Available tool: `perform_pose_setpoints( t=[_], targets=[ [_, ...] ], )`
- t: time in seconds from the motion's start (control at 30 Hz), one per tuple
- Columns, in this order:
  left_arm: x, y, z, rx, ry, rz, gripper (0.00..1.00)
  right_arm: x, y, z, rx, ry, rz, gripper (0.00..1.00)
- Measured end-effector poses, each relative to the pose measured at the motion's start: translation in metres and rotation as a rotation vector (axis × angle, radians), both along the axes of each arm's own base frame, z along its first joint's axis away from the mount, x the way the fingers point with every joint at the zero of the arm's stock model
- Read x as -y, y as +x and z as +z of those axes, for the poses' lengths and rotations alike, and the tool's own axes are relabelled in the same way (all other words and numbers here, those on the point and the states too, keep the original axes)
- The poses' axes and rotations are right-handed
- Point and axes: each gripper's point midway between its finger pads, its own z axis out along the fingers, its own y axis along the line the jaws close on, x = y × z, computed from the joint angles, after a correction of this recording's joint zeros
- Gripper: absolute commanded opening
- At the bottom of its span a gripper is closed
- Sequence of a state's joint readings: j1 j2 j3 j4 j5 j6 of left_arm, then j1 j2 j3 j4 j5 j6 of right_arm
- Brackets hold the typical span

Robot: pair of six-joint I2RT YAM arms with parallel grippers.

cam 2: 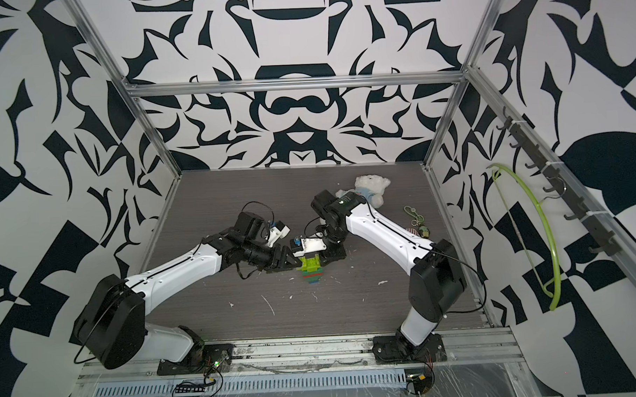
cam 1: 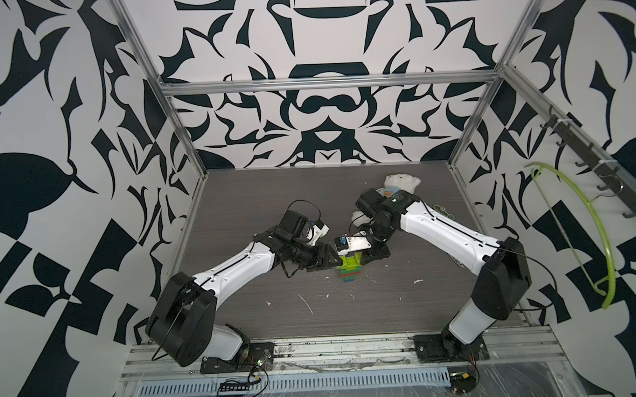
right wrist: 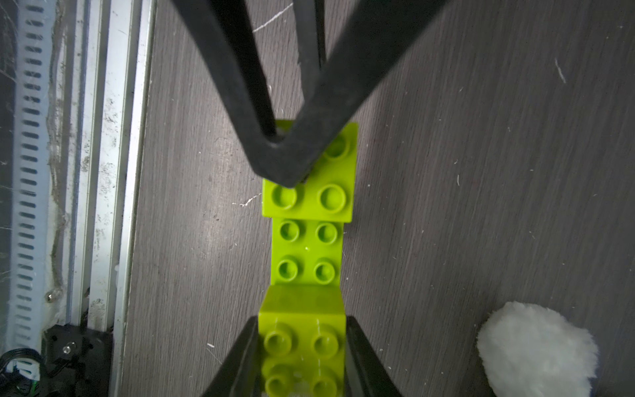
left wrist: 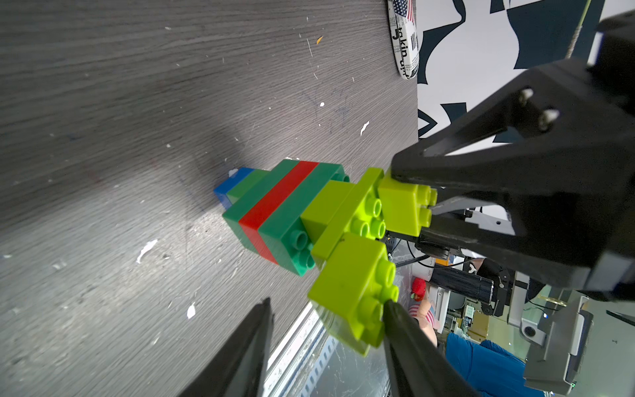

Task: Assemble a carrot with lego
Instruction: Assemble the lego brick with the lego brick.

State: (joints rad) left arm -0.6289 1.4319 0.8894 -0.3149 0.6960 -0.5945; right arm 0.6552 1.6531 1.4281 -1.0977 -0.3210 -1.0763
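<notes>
The carrot (cam 1: 349,270) (cam 2: 312,271) stands on the table's middle, blue tip down, then dark green layers, a red band (left wrist: 278,213) and a forked lime-green lego top. My right gripper (right wrist: 302,343) (cam 1: 360,258) is shut on one square lime brick (left wrist: 402,206) of the fork, a finger on each side. The left gripper (left wrist: 326,304) (cam 2: 291,262) is open. Its upper fingertip (left wrist: 391,309) rests on the studs of the other lime brick (right wrist: 330,192) (left wrist: 347,285). The lower finger hangs free beside the stack. An oblong lime plate (right wrist: 305,251) joins the two bricks.
A white teddy bear (cam 2: 372,184) (right wrist: 536,347) lies behind the right arm. A round printed disc (left wrist: 405,41) and a green keychain (cam 2: 413,216) lie at the table's right. The metal rail (right wrist: 103,172) runs along the front edge. A green hanger (cam 1: 583,233) hangs on the right wall.
</notes>
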Motion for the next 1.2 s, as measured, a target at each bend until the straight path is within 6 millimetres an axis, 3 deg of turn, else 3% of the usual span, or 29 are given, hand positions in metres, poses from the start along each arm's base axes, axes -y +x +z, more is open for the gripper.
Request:
perform_pose_setpoints(
  t=[0.73,1.2],
  targets=[
    [-0.0001,0.0001,0.0,-0.001,0.0,0.001,0.57,-0.0032,-0.0024,-0.0001,0.007,-0.041,-0.093,0.0],
    [-0.0005,-0.0002,0.0001,-0.001,0.002,0.001,0.57,-0.0047,-0.0006,0.0002,0.08,0.002,-0.065,0.0]
  ],
)
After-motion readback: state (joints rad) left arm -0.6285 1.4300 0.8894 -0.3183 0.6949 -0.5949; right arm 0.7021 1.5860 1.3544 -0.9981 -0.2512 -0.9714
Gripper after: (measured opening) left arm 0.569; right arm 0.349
